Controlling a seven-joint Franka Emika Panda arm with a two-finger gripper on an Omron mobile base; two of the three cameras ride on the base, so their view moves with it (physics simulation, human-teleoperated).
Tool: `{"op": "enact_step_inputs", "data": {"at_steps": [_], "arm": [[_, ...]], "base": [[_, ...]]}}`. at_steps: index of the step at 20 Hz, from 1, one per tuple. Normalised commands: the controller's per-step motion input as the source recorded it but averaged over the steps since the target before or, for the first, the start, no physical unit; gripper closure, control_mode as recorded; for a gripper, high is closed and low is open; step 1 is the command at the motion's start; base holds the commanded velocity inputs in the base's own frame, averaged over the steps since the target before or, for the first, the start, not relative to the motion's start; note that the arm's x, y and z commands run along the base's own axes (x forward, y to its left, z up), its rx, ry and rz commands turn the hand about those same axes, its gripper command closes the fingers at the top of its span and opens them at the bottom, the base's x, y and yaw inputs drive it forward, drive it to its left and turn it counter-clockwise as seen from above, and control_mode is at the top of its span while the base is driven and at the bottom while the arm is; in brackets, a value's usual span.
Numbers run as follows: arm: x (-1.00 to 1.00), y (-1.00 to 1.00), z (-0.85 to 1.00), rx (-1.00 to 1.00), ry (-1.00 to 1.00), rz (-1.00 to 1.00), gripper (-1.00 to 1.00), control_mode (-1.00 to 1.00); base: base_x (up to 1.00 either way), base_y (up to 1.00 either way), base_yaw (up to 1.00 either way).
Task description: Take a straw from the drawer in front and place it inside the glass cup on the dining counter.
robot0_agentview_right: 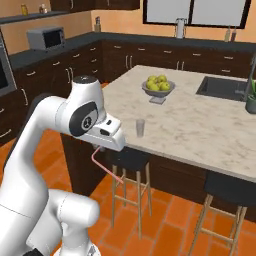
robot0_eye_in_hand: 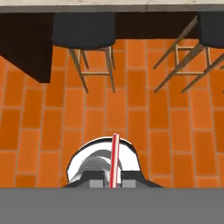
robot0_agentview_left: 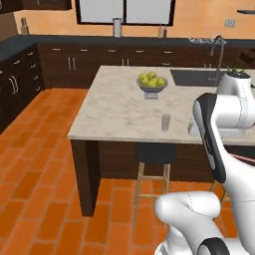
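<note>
Right now the gripper is closed tight on the straw, which in the hand view runs as a thin red line up from between the finger tips, over orange floor tiles. From the right base view the straw hangs below the hand, slanting down and away, in front of a stool; the hand sits beside the near edge of the counter, a little higher than its top. In the left base view a short pink sliver of straw shows by the arm, though it is too thin there to say more.

The glass stands upright on the marbled top near its front edge, apart from the straw; the right base view shows it just beyond the hand. Farther back on the same top is a bowl of yellow-green fruit, well apart from the glass. A sink is set into the top's far side.
</note>
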Motion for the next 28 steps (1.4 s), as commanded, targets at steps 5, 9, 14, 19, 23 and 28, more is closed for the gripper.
{"op": "enact_step_inputs", "data": {"at_steps": [5,9,14,19,23,28], "arm": [[0.00,0.00,0.00,0.00,0.00,0.00,1.00,1.00],[0.00,0.00,0.00,0.00,0.00,0.00,1.00,1.00],[0.00,0.00,0.00,0.00,0.00,0.00,1.00,1.00],[0.08,0.04,0.08,0.01,0.00,-0.03,1.00,-1.00],[0.01,0.01,0.85,0.21,-0.16,-0.01,1.00,-1.00],[-0.03,0.00,0.83,0.33,-0.21,0.03,1.00,-1.00]], "base": [[1.00,0.29,-0.39],[1.00,0.32,-0.37],[1.00,0.32,-0.35],[0.71,0.24,-0.21],[0.00,0.00,0.00],[0.00,0.00,0.00]]}}
